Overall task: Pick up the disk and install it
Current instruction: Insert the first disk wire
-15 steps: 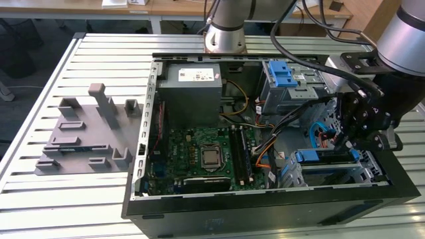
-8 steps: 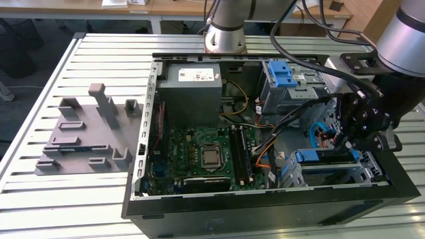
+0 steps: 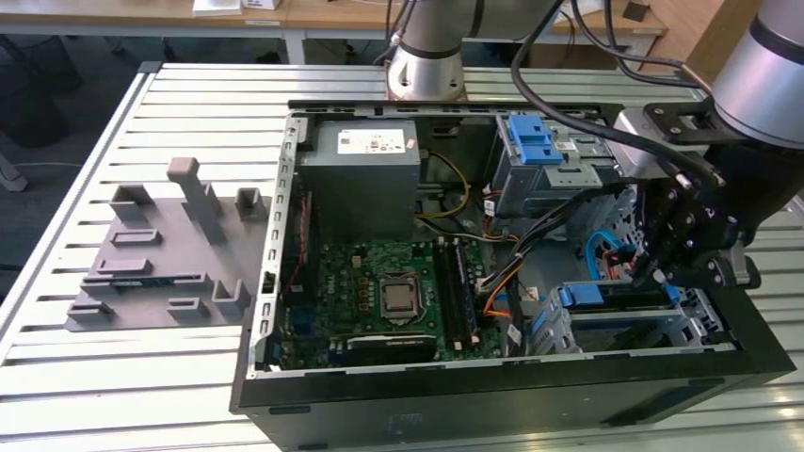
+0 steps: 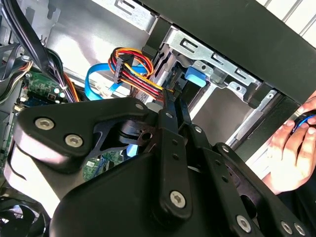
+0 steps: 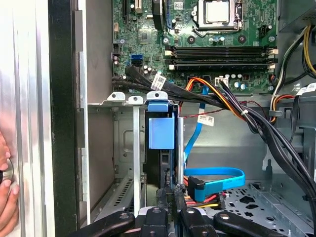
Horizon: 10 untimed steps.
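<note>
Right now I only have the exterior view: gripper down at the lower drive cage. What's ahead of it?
Observer: In the first wrist view, a blue tab stands in the cage slot, ahead of the gripper; the dark slab under it may be the disk.
Operator: Cables close?
Observer: A blue flat cable loops right beside the gripper.
Operator: Anyone near?
Observer: A person's hand is outside the case wall, in both wrist views.

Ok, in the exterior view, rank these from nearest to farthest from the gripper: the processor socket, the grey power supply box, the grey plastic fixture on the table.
From the gripper, at the case's right end in the exterior view:
1. Processor socket, mid-case on the green board.
2. Grey power supply box, case's far-left corner.
3. Grey plastic fixture, outside the case, on the exterior view's left.
</note>
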Each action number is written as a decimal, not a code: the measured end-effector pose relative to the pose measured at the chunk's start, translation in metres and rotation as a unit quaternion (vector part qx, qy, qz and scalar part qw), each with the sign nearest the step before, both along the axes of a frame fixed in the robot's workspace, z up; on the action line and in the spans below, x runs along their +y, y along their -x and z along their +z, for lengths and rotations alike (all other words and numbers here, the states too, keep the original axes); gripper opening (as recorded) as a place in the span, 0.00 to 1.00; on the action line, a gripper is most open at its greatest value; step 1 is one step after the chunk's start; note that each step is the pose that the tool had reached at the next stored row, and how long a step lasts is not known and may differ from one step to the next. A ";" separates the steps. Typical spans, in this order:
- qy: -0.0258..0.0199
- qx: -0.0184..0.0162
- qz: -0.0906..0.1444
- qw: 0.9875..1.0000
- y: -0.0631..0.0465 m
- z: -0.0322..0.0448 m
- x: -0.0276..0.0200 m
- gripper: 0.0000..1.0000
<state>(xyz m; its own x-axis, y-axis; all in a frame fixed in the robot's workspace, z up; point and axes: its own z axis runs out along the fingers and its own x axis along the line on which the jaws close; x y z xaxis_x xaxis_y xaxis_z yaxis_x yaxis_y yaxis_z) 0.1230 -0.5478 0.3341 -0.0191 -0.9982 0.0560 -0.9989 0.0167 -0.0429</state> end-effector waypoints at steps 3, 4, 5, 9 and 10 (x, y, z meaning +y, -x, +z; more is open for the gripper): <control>0.000 0.000 0.000 1.000 0.000 -0.0002 -0.0003 0.17; 0.000 0.000 0.000 1.000 0.000 -0.0003 -0.0003 0.17; 0.000 0.000 0.000 1.000 0.000 -0.0004 -0.0004 0.17; 0.000 0.000 0.000 1.000 0.000 -0.0008 -0.0007 0.17; 0.000 0.000 0.000 1.000 0.000 -0.0008 -0.0007 0.17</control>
<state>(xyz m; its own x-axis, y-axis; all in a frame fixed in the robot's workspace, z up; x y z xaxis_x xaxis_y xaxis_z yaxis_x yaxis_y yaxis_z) 0.1230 -0.5485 0.3333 -0.0196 -0.9982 0.0561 -0.9989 0.0172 -0.0429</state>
